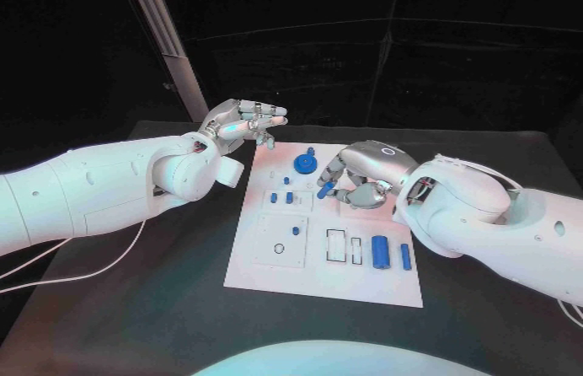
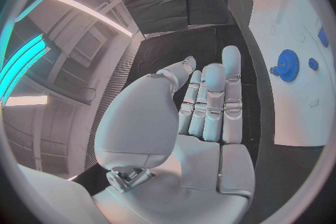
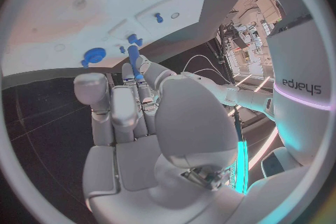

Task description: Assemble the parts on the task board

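1. Task board (image 1: 318,283) lies mid-table, carrying a blue gear (image 1: 304,163) near its far edge.
2. Left hand (image 1: 243,121) hovers off the board's far-left corner, fingers together, holding nothing.
3. Right hand (image 1: 355,174) pinches a blue peg (image 1: 326,190) over the board.

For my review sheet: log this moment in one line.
left hand: open, off-board | right hand: holds blue peg over task board | blue gear: on board

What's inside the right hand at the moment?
The right hand pinches a blue peg above the task board; its lower end pokes out of the fingers. The upper end, and the board beneath the palm, are covered by the hand.
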Tool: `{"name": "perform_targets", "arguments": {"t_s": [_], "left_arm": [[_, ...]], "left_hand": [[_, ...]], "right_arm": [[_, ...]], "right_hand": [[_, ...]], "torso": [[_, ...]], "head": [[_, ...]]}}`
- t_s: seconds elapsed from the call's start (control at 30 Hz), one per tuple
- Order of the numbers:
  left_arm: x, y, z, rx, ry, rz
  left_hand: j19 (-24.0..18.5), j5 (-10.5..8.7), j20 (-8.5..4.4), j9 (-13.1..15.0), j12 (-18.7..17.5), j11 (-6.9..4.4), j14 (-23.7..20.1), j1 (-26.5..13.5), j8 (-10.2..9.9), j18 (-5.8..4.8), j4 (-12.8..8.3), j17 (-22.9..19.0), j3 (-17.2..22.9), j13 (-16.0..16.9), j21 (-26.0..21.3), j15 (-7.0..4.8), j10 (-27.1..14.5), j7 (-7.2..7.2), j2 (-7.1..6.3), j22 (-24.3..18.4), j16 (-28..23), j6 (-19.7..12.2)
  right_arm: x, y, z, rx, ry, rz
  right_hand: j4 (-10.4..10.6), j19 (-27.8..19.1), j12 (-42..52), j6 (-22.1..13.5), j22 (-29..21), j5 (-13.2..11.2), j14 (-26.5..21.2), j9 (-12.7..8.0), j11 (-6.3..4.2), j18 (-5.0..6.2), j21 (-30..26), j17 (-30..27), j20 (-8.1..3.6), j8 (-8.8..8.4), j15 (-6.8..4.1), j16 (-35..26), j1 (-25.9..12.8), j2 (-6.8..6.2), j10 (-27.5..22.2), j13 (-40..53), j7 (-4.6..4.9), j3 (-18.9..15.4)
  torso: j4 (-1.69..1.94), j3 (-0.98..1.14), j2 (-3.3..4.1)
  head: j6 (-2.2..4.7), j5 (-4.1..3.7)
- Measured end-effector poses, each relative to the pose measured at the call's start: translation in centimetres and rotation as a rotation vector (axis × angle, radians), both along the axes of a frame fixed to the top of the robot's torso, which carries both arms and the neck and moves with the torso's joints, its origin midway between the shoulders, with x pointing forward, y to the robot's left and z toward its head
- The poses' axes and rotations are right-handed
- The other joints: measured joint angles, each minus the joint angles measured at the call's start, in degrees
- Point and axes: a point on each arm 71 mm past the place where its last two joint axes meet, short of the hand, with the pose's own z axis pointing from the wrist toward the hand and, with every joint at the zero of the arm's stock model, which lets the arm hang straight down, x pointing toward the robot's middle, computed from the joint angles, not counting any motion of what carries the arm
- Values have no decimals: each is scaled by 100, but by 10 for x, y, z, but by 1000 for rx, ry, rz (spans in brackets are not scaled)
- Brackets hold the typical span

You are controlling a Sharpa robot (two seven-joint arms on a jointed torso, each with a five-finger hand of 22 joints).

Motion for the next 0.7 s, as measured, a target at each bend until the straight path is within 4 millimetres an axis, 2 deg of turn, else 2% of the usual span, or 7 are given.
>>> {"name": "perform_targets", "arguments": {"t_s": [0.17,0.4,0.7], "left_arm": [[0,-1,0,-1,0,-2],[0,-3,0,-2,0,-6],[0,-5,1,-3,-1,-9]], "left_hand": [[0,0,0,0,0,0,0,0,0,0,0,0,0,0,0,0,0,0,0,0,0,0],[0,0,0,0,0,0,0,0,0,0,0,0,0,0,0,0,0,0,0,1,0,0],[0,0,0,0,0,0,0,0,0,0,0,1,0,0,0,0,0,0,0,1,0,0]], "right_arm": [[-4,30,-3,29,20,68],[-16,58,-29,23,91,146],[-23,71,-51,2,153,191]], "right_hand": [[-10,0,-21,-2,-8,-1,0,-10,1,0,0,-8,0,-27,0,0,-1,-1,-1,-2,-1,26],[-11,0,-22,-6,-21,-1,0,-9,2,0,0,-10,0,-35,0,0,-1,-1,-1,-4,-3,27],[-10,0,-44,-23,-38,-2,0,-10,2,0,0,-29,0,-51,0,0,-2,-2,-2,-5,-2,57]], "torso": [[12,-7,1],[8,-9,1],[-4,-1,1]], "head": [[-26,30],[-60,90],[-99,158]]}}
